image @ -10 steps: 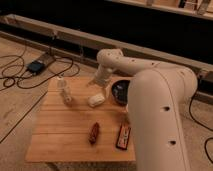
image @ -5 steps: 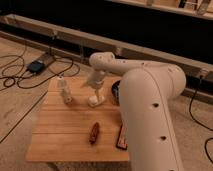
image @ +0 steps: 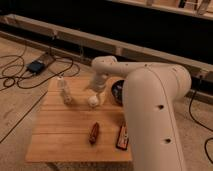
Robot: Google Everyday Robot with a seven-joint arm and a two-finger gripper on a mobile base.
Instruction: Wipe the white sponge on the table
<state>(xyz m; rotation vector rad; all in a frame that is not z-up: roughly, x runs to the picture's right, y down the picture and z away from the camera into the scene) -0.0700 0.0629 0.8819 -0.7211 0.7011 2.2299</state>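
Looking down on a bulky white robot arm (image: 150, 115), filling the right side and bending left over the far half of a low table (image: 65, 135) of light wooden planks. On the table's far right, half hidden behind the arm, a dark bowl (image: 118, 91). Near the far left corner, upright, a small white bottle (image: 64, 90). Close to the near edge, a flat red-and-dark packet (image: 122, 136) and, just left of it, a small reddish-brown object (image: 94, 133), kind unclear. Between bottle and bowl, the gripper (image: 94, 93), pointing down at the white sponge (image: 93, 102), resting on the planks. Cannot tell whether clamped on the sponge, merely touching it or just clear of it.
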